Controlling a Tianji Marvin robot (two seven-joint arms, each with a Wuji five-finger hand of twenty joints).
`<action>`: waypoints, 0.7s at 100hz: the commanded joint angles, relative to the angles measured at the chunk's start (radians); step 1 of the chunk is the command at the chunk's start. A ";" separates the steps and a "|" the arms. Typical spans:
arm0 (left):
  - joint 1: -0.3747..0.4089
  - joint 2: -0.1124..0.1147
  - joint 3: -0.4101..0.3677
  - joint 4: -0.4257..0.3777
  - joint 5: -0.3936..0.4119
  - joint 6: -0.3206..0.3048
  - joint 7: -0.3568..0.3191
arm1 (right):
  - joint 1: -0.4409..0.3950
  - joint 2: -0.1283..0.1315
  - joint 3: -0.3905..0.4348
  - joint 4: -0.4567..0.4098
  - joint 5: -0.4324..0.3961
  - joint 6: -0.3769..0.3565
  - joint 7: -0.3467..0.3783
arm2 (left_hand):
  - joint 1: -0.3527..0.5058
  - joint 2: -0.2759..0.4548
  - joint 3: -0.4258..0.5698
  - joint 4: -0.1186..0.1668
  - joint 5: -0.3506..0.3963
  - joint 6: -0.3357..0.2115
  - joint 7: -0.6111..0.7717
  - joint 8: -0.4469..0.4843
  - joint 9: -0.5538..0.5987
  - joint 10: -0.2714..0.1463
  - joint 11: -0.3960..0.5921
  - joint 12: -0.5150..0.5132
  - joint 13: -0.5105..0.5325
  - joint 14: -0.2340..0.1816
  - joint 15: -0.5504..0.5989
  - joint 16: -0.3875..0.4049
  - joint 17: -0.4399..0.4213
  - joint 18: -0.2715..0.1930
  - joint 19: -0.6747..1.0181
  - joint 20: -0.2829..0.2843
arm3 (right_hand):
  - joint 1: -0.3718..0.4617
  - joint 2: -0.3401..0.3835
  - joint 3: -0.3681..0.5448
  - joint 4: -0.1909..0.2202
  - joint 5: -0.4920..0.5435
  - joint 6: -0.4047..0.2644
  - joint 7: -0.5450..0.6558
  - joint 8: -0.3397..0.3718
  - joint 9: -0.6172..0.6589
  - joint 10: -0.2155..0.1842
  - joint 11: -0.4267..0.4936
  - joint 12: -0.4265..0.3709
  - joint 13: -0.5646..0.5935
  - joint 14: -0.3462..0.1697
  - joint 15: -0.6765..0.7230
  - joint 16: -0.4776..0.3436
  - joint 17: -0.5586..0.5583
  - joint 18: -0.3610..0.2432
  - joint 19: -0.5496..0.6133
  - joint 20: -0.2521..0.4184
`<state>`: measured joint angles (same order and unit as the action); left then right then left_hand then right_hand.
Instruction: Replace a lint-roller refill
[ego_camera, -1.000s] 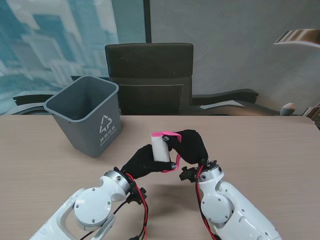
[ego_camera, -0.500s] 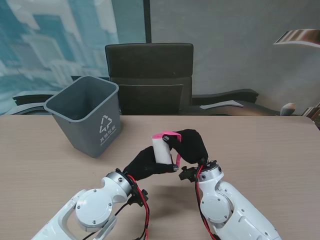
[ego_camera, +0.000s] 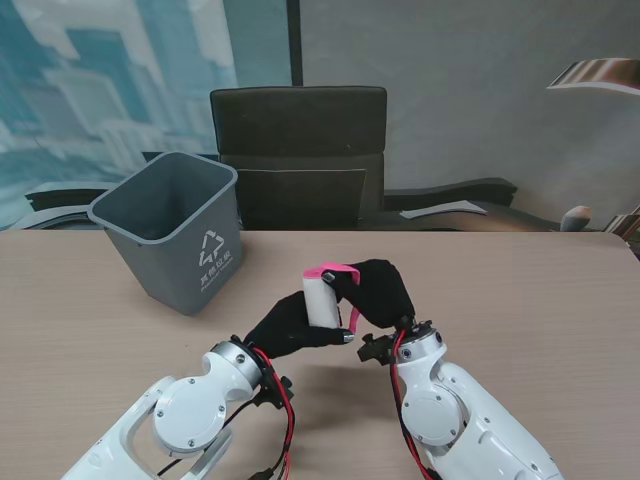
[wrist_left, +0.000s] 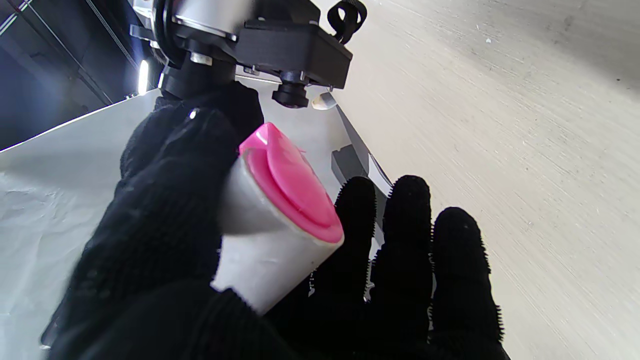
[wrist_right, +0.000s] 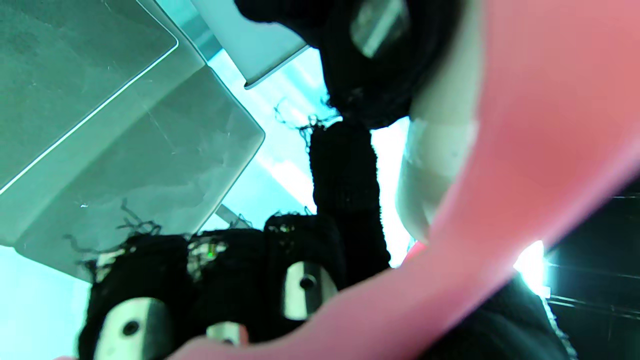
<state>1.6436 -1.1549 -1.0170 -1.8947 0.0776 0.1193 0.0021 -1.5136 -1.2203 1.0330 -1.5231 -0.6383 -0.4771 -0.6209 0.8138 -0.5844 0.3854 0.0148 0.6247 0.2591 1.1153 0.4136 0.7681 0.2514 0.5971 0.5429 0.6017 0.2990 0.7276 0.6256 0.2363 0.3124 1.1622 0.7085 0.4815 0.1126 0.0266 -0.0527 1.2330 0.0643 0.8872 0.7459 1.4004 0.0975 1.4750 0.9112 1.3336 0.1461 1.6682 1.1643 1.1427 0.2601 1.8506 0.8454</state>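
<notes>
Refill (ego_camera: 321, 298), white, on pink roller (ego_camera: 333, 272), held mid-frame above table (ego_camera: 520, 290) between left hand (ego_camera: 290, 325), closed round its body, and right hand (ego_camera: 378, 292), clasped on handle; a skewed pull is judged liable to jam or drop it.

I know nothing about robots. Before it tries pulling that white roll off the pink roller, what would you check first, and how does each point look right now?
1. Right hand closed on the pink roller handle: ok.
2. Left hand wrapped around the white refill roll: ok.
3. Roll lifted off the table: ok.
4. Roll's pink end cap uncovered by fingers: ok, seen from the left wrist.
5. Grey bin upright, open, on the robot's left: ok.
6. Roll already loosened on its core: cannot tell.
</notes>
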 joint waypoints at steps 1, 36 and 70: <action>0.010 -0.001 0.007 -0.002 0.001 -0.001 -0.018 | -0.003 -0.006 -0.004 -0.018 0.000 -0.004 0.023 | 0.117 0.080 0.137 0.022 0.059 -0.100 0.135 0.020 -0.015 -0.042 0.017 -0.003 -0.024 -0.019 0.032 0.008 -0.005 -0.020 0.014 -0.013 | 0.019 0.087 0.073 0.044 0.065 0.072 -0.014 0.004 0.051 0.049 0.088 0.013 -0.012 -0.388 0.138 0.026 0.095 -0.299 0.243 0.093; 0.013 -0.002 0.002 -0.003 0.012 -0.009 -0.009 | 0.003 -0.007 -0.007 -0.013 -0.007 0.002 0.014 | 0.118 0.080 0.138 0.023 0.059 -0.100 0.135 0.020 -0.015 -0.041 0.017 -0.001 -0.024 -0.019 0.032 0.008 -0.005 -0.020 0.014 -0.013 | -0.136 -0.318 0.401 0.045 0.050 0.062 -0.027 0.004 0.050 0.018 0.099 0.016 -0.011 -0.426 0.130 0.044 0.098 -0.334 0.243 0.098; 0.010 -0.002 0.002 -0.001 0.016 -0.007 -0.008 | 0.001 -0.015 -0.009 -0.014 0.013 0.004 0.001 | 0.117 0.080 0.138 0.022 0.059 -0.100 0.135 0.020 -0.014 -0.043 0.016 0.001 -0.023 -0.020 0.033 0.008 -0.005 -0.020 0.014 -0.014 | -0.355 -0.451 0.539 -0.017 0.038 0.050 -0.037 0.002 0.050 0.017 0.094 0.011 -0.011 -0.415 0.131 0.041 0.098 -0.338 0.243 0.096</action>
<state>1.6512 -1.1536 -1.0166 -1.8902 0.0916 0.1091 0.0098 -1.5088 -1.2249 1.0269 -1.5256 -0.6268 -0.4740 -0.6302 0.8157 -0.5852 0.3853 0.0148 0.6185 0.2315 1.1193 0.4119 0.7680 0.2499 0.5971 0.5429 0.6017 0.2990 0.7277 0.6256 0.2363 0.3124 1.1622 0.7085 0.1890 -0.2650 0.5140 -0.0521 1.2330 0.0643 0.8662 0.7459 1.4005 0.0965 1.4773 0.9116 1.3336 0.1461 1.6682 1.1747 1.1427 0.2601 1.8470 0.8462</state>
